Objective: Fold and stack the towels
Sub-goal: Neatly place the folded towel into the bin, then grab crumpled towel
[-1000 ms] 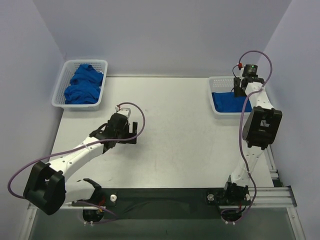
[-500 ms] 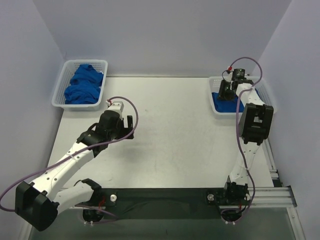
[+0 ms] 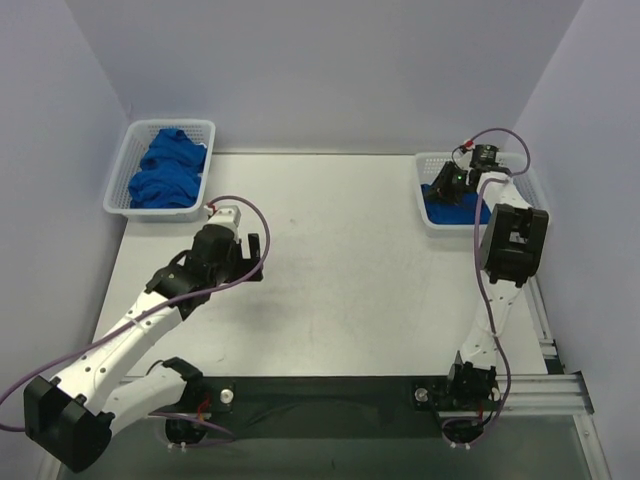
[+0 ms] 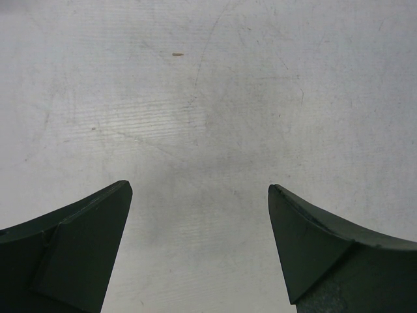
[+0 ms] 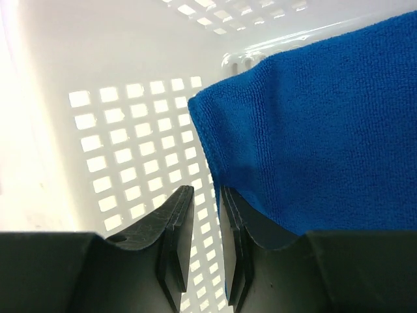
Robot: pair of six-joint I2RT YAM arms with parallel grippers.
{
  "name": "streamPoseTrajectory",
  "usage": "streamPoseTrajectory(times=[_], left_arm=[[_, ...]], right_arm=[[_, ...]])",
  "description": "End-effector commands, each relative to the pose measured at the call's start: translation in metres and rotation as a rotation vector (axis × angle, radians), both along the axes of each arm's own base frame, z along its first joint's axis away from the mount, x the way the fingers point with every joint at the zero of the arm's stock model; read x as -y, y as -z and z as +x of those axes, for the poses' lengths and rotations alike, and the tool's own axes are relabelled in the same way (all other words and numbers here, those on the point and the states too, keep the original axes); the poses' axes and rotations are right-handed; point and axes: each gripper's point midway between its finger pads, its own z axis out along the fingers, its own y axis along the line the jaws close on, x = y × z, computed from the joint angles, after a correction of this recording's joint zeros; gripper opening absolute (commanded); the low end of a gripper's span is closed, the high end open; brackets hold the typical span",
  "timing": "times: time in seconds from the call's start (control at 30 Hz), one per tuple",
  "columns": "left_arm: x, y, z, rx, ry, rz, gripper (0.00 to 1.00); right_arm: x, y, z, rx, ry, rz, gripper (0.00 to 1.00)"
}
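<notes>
Nearest to me, my left gripper [image 4: 199,188] hangs spread wide over the bare table [image 4: 208,98], holding nothing. It is free to take a second corner when one is offered.

Farther out, my right gripper [image 5: 206,190] is down inside the right basket [image 5: 124,137], its jaws drawn almost together with only a thin slot between them. The towel [image 5: 313,124] lies in that basket, flat and neat, and its edge runs below the fingers. A sliver of blue shows between the fingers, but the hem lies below them, not yet pinched.

To do this step well I should trust the bite only once the cloth moves with me. Once the hem is pinched, I raise slowly and straight up, clear of the mesh wall just beside my left finger, so that I snag nothing and do not drag the basket. If the hem slips, I reopen and go deeper over the edge.

Farthest off, the left basket [image 3: 118,185] holds the crumpled towels [image 3: 165,170], not yet folded.
</notes>
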Motion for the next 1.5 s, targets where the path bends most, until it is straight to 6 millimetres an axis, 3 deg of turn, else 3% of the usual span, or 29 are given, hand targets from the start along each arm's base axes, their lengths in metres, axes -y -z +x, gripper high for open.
streamPoseTrajectory(times=[0.0,0.13,0.23,0.27,0.37,0.43,0.47,0.5,0.53,0.57,0.6,0.63,0.67,0.7,0.73,0.77,0.8,0.83,0.87,0.9,0.93,1.07,1.13,1.2,1.23,1.27,1.33,1.47], left_arm=[[-0.003,-0.007,0.003,0.018,-0.028,-0.011,0.97],[0.000,-0.007,0.006,0.016,-0.029,-0.016,0.97],[0.002,-0.013,0.010,0.033,-0.029,-0.030,0.97],[0.004,-0.016,0.012,0.039,-0.029,-0.033,0.98],[0.007,-0.029,0.022,0.070,-0.035,-0.038,0.97],[0.006,-0.033,0.031,0.072,-0.050,-0.033,0.98],[0.006,-0.045,0.039,0.094,-0.060,-0.043,0.97],[0.005,-0.050,0.044,0.101,-0.070,-0.042,0.98],[-0.003,-0.052,0.050,0.098,-0.104,-0.040,0.97],[-0.006,-0.049,0.058,0.085,-0.124,-0.030,0.97],[-0.010,-0.062,0.068,0.107,-0.150,-0.037,0.97],[-0.024,-0.054,0.079,0.079,-0.202,-0.016,0.97],[-0.035,-0.057,0.088,0.075,-0.242,-0.014,0.97],[-0.041,-0.070,0.099,0.094,-0.270,-0.028,0.98],[-0.063,-0.061,0.113,0.065,-0.340,-0.009,0.97],[-0.076,-0.062,0.122,0.065,-0.379,0.001,0.97],[-0.086,-0.075,0.134,0.092,-0.408,0.003,0.97],[-0.099,-0.066,0.148,0.072,-0.442,0.027,0.98],[-0.121,-0.067,0.158,0.072,-0.492,0.038,0.97],[-0.134,-0.071,0.169,0.082,-0.512,0.054,0.97],[-0.146,-0.073,0.188,0.092,-0.535,0.068,0.97],[-0.205,-0.076,0.228,0.107,-0.646,0.120,0.97],[-0.216,-0.063,0.247,0.084,-0.665,0.113,0.97],[-0.221,-0.052,0.257,0.060,-0.668,0.110,0.95],[-0.222,-0.035,0.264,0.028,-0.667,0.122,0.95],[-0.222,-0.037,0.271,0.034,-0.663,0.119,0.94],[-0.223,-0.013,0.275,-0.027,-0.663,0.135,0.92],[-0.225,0.001,0.278,-0.060,-0.679,0.142,0.84]], right_arm=[[-0.008,-0.040,0.004,0.083,0.003,0.135,0.24],[-0.014,-0.054,0.005,0.112,-0.017,0.214,0.24],[-0.012,-0.063,0.001,0.130,-0.017,0.194,0.24],[-0.009,-0.074,0.000,0.152,-0.006,0.167,0.25],[0.001,-0.100,-0.009,0.201,0.022,0.096,0.38],[0.006,-0.112,-0.019,0.206,0.038,0.046,0.54],[0.007,-0.130,-0.028,0.232,0.044,0.025,0.60],[0.011,-0.135,-0.034,0.232,0.065,-0.003,0.66],[0.010,-0.139,-0.043,0.218,0.074,-0.010,0.76],[0.009,-0.160,-0.053,0.252,0.081,-0.027,0.80],[0.007,-0.151,-0.069,0.207,0.094,-0.036,0.85],[0.010,-0.154,-0.078,0.204,0.117,-0.069,0.87],[0.005,-0.170,-0.091,0.235,0.115,-0.103,0.89],[0.002,-0.161,-0.107,0.193,0.121,-0.129,0.92],[0.006,-0.159,-0.116,0.183,0.143,-0.198,0.94],[0.003,-0.172,-0.128,0.211,0.137,-0.245,0.94],[-0.011,-0.170,-0.141,0.196,0.087,-0.301,0.96],[-0.009,-0.163,-0.151,0.179,0.096,-0.367,0.97],[-0.015,-0.173,-0.161,0.213,0.083,-0.380,0.97],[-0.030,-0.171,-0.169,0.219,0.045,-0.375,0.97],[-0.036,-0.170,-0.181,0.224,0.029,-0.363,0.97],[-0.066,-0.158,-0.215,0.226,-0.068,-0.298,0.97],[-0.076,-0.158,-0.229,0.242,-0.093,-0.283,0.97],[-0.081,-0.143,-0.242,0.215,-0.112,-0.274,0.97],[-0.084,-0.142,-0.248,0.218,-0.119,-0.264,0.97],[-0.085,-0.132,-0.255,0.196,-0.125,-0.264,0.97],[-0.085,-0.129,-0.261,0.190,-0.118,-0.257,0.97],[-0.083,-0.119,-0.270,0.174,-0.108,-0.263,0.97]])
